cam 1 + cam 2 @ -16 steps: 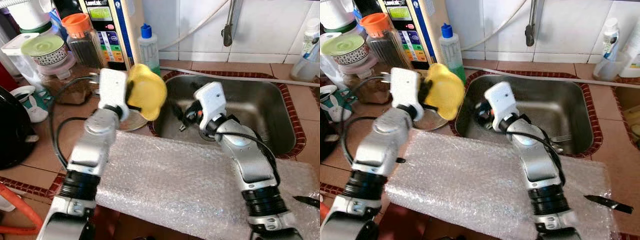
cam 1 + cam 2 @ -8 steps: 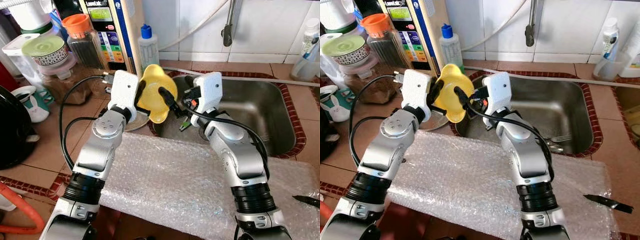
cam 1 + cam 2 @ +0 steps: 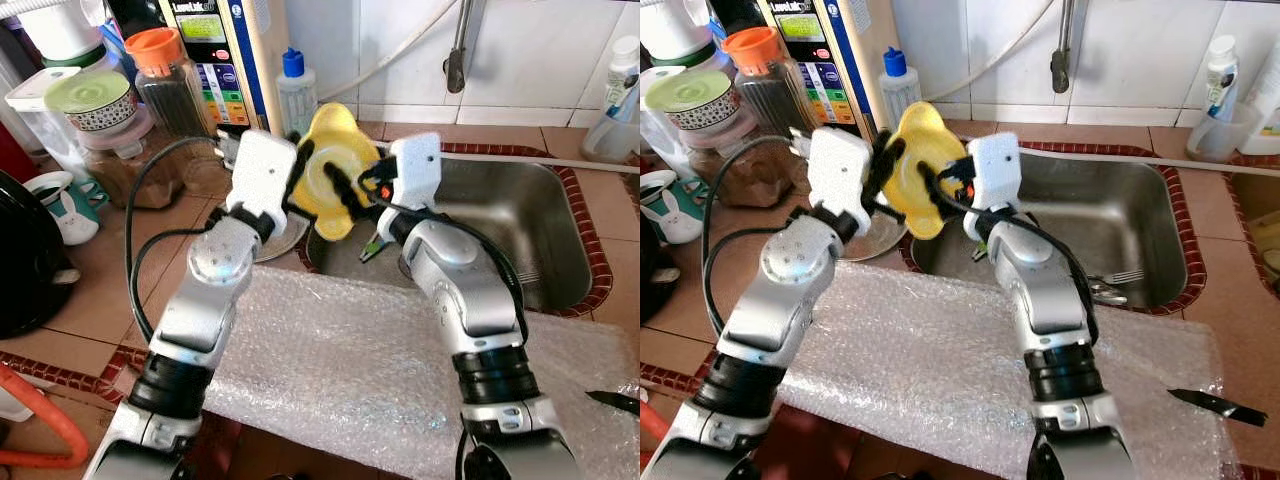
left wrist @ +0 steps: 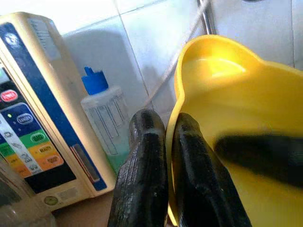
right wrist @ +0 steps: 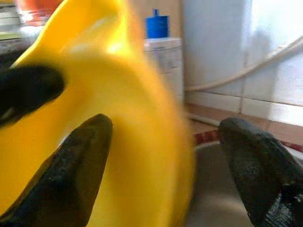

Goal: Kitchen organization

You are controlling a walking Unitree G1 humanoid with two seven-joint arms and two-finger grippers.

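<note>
A sheet of bubble wrap (image 3: 380, 370) lies on the counter nearest the robot. Above the sink (image 3: 520, 215) edge, the left gripper (image 4: 171, 142) pinches the rim of the yellow bowl (image 3: 325, 180). The right gripper (image 5: 165, 156) has its fingers spread around the bowl's other side. A clear bottle (image 3: 297, 95) stands behind.

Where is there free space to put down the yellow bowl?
The sheet of bubble wrap before the steel sink lies bare between the arms. The sink's right half is open. The back-left counter is crowded with jars and a bottle. The left gripper holds the yellow plastic bowl.
</note>
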